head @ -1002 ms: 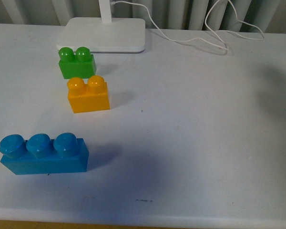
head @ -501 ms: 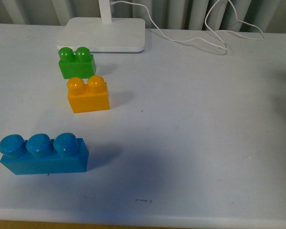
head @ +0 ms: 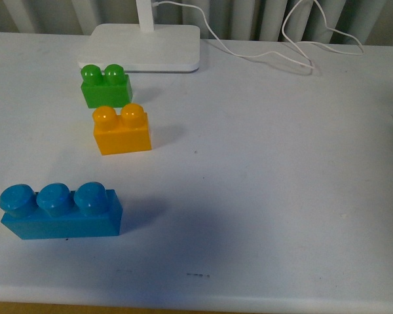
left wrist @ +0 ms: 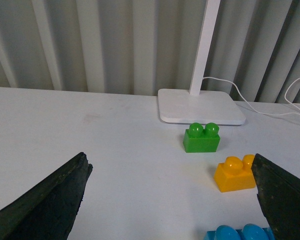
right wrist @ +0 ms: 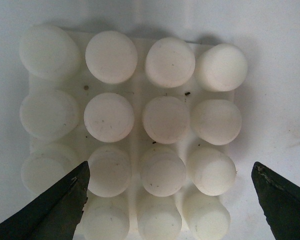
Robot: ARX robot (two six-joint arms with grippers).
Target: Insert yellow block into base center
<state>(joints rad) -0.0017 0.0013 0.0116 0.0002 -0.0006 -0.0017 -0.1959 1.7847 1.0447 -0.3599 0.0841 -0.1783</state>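
The yellow block (head: 122, 129) stands on the white table, left of centre, its two studs up. In the left wrist view the yellow block (left wrist: 234, 174) lies close to one dark fingertip (left wrist: 282, 195) of my left gripper (left wrist: 170, 200), which is open and holds nothing. The base (right wrist: 162, 120), a white plate of round studs, fills the right wrist view. My right gripper (right wrist: 170, 200) hangs open right above it, one fingertip (right wrist: 55, 205) at each side. Neither gripper shows in the front view, and only a sliver of the base shows at the right edge there.
A green brick (head: 105, 86) sits just behind the yellow block. A longer blue brick (head: 59, 210) lies near the front left. A white lamp stand (head: 143, 47) and its cable (head: 295, 39) occupy the back edge.
A dark shadow at the table's right edge in the front view has faded. The three bricks have not moved.
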